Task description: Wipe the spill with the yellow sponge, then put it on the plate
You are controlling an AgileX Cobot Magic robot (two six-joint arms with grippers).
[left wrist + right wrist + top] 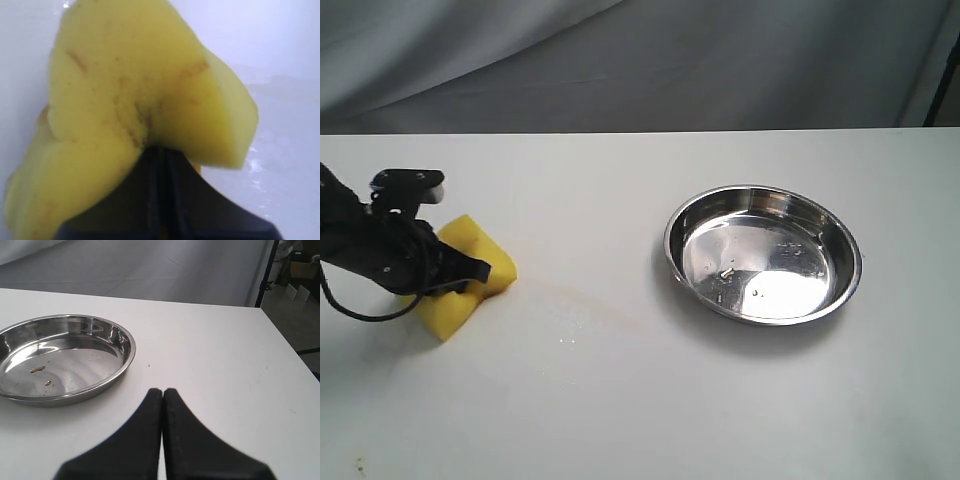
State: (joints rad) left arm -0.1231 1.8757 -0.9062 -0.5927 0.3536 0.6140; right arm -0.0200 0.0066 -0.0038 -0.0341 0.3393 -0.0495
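Note:
The yellow sponge (470, 275) rests on the white table at the left, pinched in its middle by my left gripper (460, 272), which is shut on it. In the left wrist view the sponge (130, 100) fills the frame, bent around the black fingers (145, 200), with brownish marks on its foam. A faint brownish streak of the spill (582, 298) runs right of the sponge, with tiny droplets by it. The steel plate (685, 215) lies at centre right, holding small specks. My right gripper (162, 391) is shut and empty, beside the plate (127, 347); it is out of the exterior view.
A grey cloth backdrop (640, 60) hangs behind the table's far edge. The table's right edge (285, 340) shows in the right wrist view, with a black stand (265, 272) and clutter beyond it. A small brown speck (360, 463) sits at the near left.

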